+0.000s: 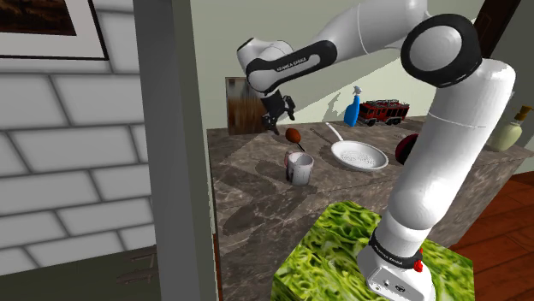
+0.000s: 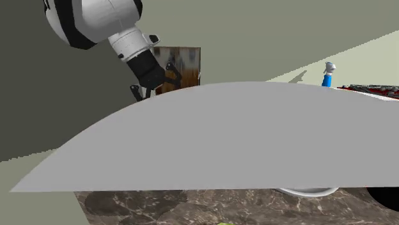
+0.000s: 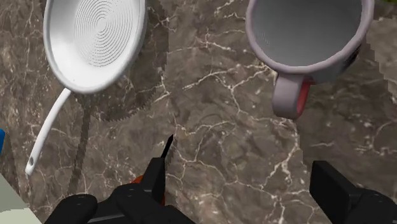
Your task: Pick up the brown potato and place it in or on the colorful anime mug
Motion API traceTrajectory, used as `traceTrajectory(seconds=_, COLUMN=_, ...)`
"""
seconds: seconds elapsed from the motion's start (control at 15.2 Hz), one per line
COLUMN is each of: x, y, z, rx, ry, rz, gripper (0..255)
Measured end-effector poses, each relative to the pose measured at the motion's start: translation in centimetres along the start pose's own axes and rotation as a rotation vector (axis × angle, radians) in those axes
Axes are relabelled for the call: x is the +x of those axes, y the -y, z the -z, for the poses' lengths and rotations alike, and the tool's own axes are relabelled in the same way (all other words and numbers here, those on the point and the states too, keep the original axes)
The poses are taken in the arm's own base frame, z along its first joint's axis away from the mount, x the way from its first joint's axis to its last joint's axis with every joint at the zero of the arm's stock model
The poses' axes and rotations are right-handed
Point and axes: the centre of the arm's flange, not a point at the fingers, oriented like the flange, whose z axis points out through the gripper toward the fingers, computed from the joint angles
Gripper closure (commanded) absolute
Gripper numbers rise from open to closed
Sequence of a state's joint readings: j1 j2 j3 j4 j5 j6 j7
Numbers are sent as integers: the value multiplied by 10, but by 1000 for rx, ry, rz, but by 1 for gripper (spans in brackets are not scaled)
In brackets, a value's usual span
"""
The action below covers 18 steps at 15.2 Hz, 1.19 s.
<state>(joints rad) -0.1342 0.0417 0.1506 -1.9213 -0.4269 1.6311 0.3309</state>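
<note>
Brown marble with pale veins covers the counter, and a grey brick wall takes up the left of the shoulder view. A white arm goes up from a green leafy box at the lower right and bends over to the upper middle. There the black gripper points down at the counter. The potato is a small red-brown lump just to the lower right of the gripper, very close to its tips; I cannot tell if it touches them. Right under the potato in the frame stands the mug, pale grey with some dark red on its side. To the right of the mug lies a white pan, and higher up are a blue bottle and a red fire truck. A brown wooden board stands behind the gripper. Seen from the hand, the two black fingers are spread wide apart with bare marble between them, and they hold nothing. Out past one finger is the mug, showing its grey inside, and out past the other is the pan. In the second exterior view a big grey curved shape covers the middle, and the arm comes down from the upper left in front of the board.
</note>
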Motion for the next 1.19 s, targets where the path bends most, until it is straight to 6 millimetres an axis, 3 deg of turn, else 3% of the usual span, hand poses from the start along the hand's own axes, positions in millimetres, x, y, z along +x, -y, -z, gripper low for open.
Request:
traceTrajectory(seconds=0.53, x=101, y=-9, z=-70, rx=-149, ry=124, rz=-138, gripper=0)
traceTrajectory(seconds=1.19, x=208, y=-46, z=-161, rx=-331, ry=275, rz=-305, gripper=0)
